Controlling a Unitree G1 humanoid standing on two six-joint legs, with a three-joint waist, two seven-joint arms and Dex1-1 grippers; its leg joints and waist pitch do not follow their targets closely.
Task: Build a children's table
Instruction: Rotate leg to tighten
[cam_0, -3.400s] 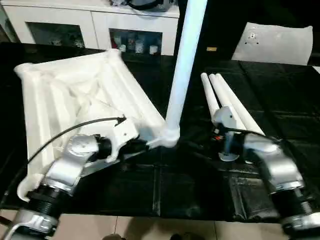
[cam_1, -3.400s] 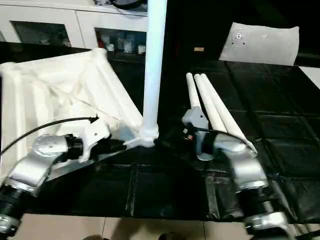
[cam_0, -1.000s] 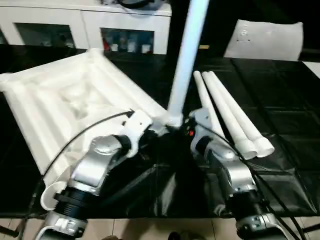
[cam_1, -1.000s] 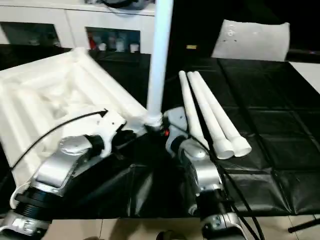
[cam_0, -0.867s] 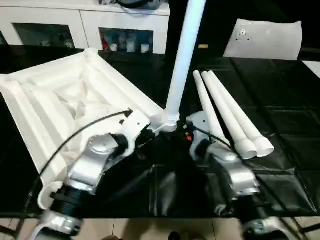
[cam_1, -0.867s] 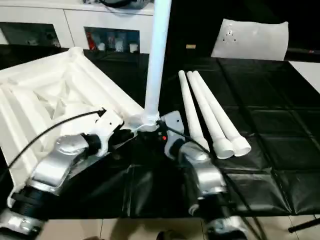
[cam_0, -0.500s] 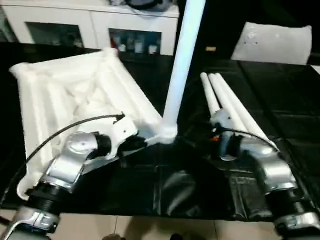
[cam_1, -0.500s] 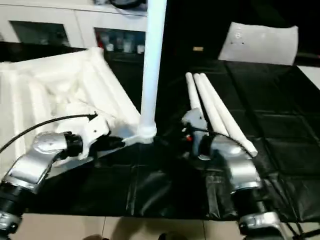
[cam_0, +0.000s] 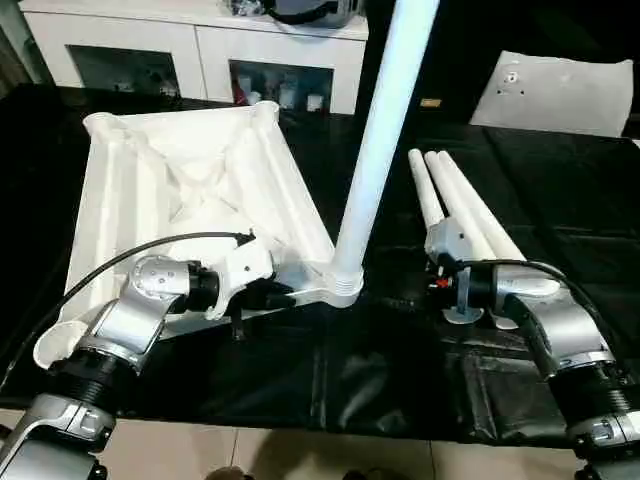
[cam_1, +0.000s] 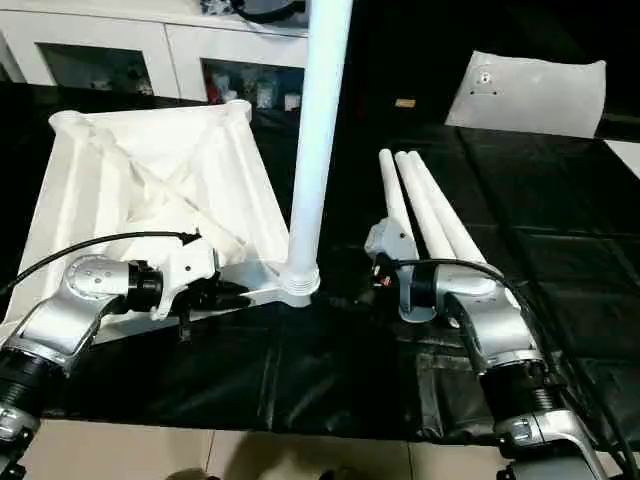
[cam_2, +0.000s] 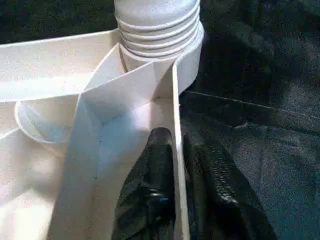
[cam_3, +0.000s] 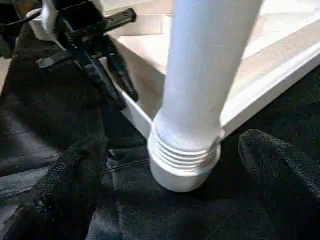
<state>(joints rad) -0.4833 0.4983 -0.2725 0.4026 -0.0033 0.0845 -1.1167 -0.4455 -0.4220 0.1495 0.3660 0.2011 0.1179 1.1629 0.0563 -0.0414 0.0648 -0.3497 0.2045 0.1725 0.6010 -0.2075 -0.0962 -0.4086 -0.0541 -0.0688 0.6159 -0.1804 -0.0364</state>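
Observation:
The white tabletop (cam_0: 180, 180) lies upside down on the left of the black table, ribs up. One white leg (cam_0: 380, 150) stands upright in its near right corner socket, with a threaded collar (cam_3: 182, 160) at the foot. Three more legs (cam_0: 460, 205) lie side by side on the right. My left gripper (cam_0: 275, 295) holds the tabletop's thin near rim (cam_2: 175, 125) just beside that socket, one finger (cam_2: 157, 150) on each side of the wall. My right gripper (cam_3: 172, 142) is wide open, its fingers (cam_3: 75, 175) standing apart from the leg's foot on either side.
A white cabinet (cam_0: 200, 50) runs along the back. A white pillow-like block (cam_0: 555, 90) lies at the back right. The table's front edge (cam_0: 330, 425) is close to my arms, with pale floor below. A black cable (cam_0: 130, 255) loops over my left forearm.
The camera has shifted. My right gripper has drawn back a little to the right from the leg's foot and stands wide. My left gripper has stayed on the rim.

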